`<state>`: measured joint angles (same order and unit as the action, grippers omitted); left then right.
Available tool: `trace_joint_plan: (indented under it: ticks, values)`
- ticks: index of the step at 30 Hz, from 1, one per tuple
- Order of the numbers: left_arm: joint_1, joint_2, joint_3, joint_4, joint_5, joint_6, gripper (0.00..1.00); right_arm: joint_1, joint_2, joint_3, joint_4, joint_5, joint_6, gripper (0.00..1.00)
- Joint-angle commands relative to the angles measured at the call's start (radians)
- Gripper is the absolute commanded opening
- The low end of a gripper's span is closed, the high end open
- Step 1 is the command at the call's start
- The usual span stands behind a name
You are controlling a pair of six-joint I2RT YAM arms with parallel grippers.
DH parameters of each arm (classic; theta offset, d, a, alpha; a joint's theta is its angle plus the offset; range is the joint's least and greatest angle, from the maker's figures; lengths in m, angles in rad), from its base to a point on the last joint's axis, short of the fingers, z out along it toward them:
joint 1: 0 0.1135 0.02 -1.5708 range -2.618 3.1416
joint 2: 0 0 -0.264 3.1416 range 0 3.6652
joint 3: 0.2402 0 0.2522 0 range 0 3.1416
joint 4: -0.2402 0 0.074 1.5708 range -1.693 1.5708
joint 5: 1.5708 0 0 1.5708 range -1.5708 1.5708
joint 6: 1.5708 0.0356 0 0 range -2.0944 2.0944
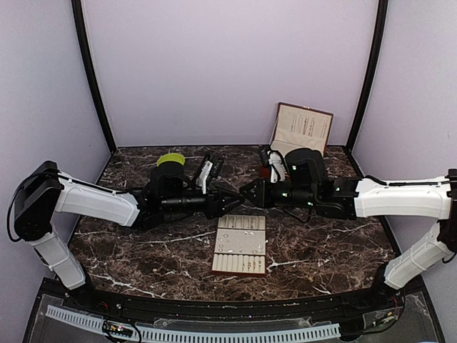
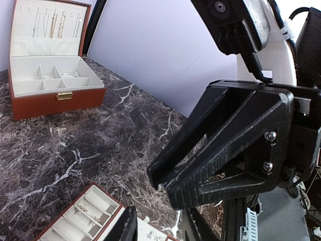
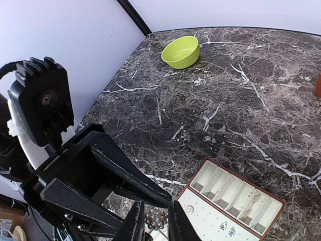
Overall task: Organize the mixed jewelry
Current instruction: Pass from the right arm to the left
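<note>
One dark marble desk (image 1: 321,250) carries everything. Two arms reach in over it, the left arm (image 1: 93,204) and the right arm (image 1: 400,196), meeting tip to tip just above the far end of the tray.

One brown jewellery box (image 2: 50,98) stands open at the rear right of the desk, its lid upright. Roughly six fine chains (image 2: 54,24) hang in a row inside the lid. The pale base is split into at least five compartments.

One beige slotted tray (image 1: 240,263) lies near the middle of the desk, with a slotted row at each end and a flat panel between. One lime-green bowl (image 3: 181,51) sits at the rear left, well apart from the tray.

The mixed jewelry is tiny. One thin piece (image 3: 252,201) lies in a tray slot, and several studs (image 3: 225,229) rest on the flat panel.

The right jaws are pinched narrow on one small sparkling silvery cluster (image 3: 156,218), held above the tray. The left jaws stand apart beside it, with nothing seen between them.
</note>
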<state>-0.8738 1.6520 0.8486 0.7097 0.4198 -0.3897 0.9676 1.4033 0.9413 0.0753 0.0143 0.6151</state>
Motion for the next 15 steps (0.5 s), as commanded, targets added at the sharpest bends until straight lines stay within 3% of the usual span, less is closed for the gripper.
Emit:
trace_joint_plan:
  ticks: [1,5,11,15]
  values:
    - [-0.005,-0.002,0.031,0.042,0.023,0.004,0.3,-0.001,0.0,-0.011,0.052,-0.01,0.009,0.18]
    - [-0.005,0.001,0.037,0.04,0.03,0.01,0.21,-0.001,0.001,-0.011,0.052,-0.033,0.008,0.17]
    - [-0.004,0.0,0.037,0.047,0.037,0.026,0.0,-0.001,0.003,-0.021,0.056,-0.029,0.015,0.18]
    - [-0.004,-0.013,0.026,0.054,0.035,0.04,0.0,-0.001,-0.002,-0.029,0.061,-0.033,0.023,0.18]
